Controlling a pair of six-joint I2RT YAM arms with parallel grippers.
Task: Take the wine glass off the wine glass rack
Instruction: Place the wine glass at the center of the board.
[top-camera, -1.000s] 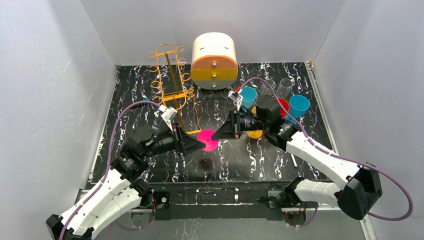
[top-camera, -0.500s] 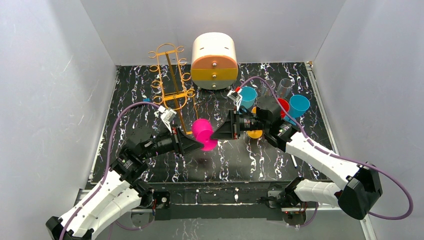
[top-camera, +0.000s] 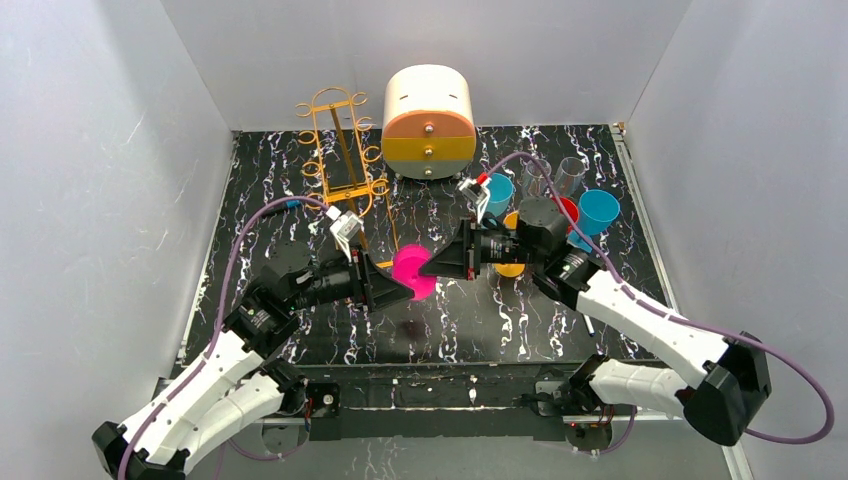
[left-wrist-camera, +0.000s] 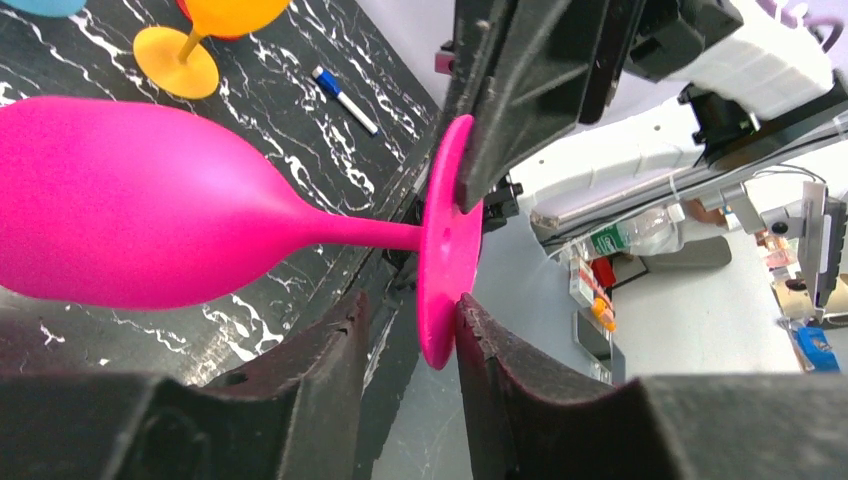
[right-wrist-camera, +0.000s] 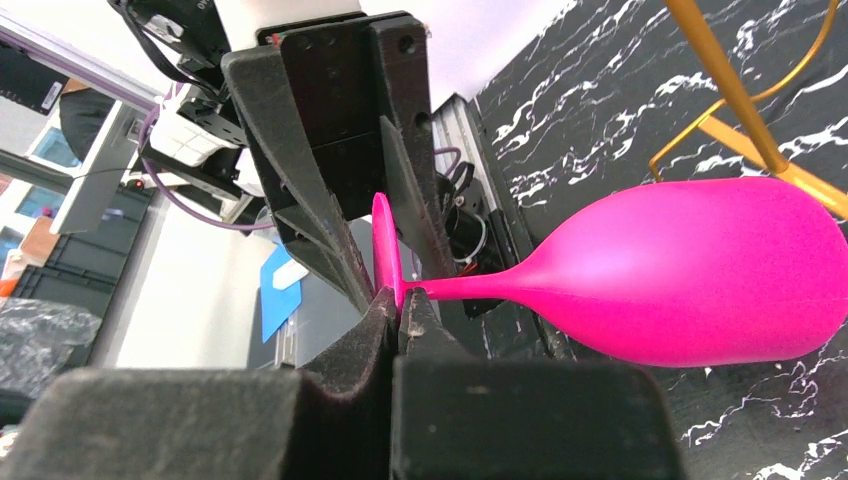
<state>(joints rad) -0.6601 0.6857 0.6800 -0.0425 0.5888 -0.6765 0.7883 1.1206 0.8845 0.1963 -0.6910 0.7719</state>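
Wine glass (top-camera: 411, 272): pink, hanging in the air on its side with the stem roughly level. Its shadow lies on the counter (top-camera: 520, 320) below. It is out of the rails of the wine glass rack (top-camera: 345, 150), which stands upright at the back left, and it sits in front of the near end of the rack's base wires. In the right wrist view a gold wire runs behind the bowl; I cannot tell whether they touch.

Right claw (right-wrist-camera: 400, 300): pinched tight on the rim of the glass's foot. The stem and bowl stick out to the right of my fingertips in that view.

Left claw (left-wrist-camera: 410, 305): comes at the same foot from the opposite side, with its fingers (left-wrist-camera: 300, 380) apart. The foot disc stands edge-on between them. One pad is right at the outer face of the disc. The other stands off on the stem side, with a visible gap.

In the top view, the two claws meet nose to nose at the glass, mid-counter.

Also noted: a white-and-orange round drawer box (top-camera: 428, 120) behind, and an orange glass (left-wrist-camera: 185, 50) and a pen (left-wrist-camera: 345, 100) on the counter.
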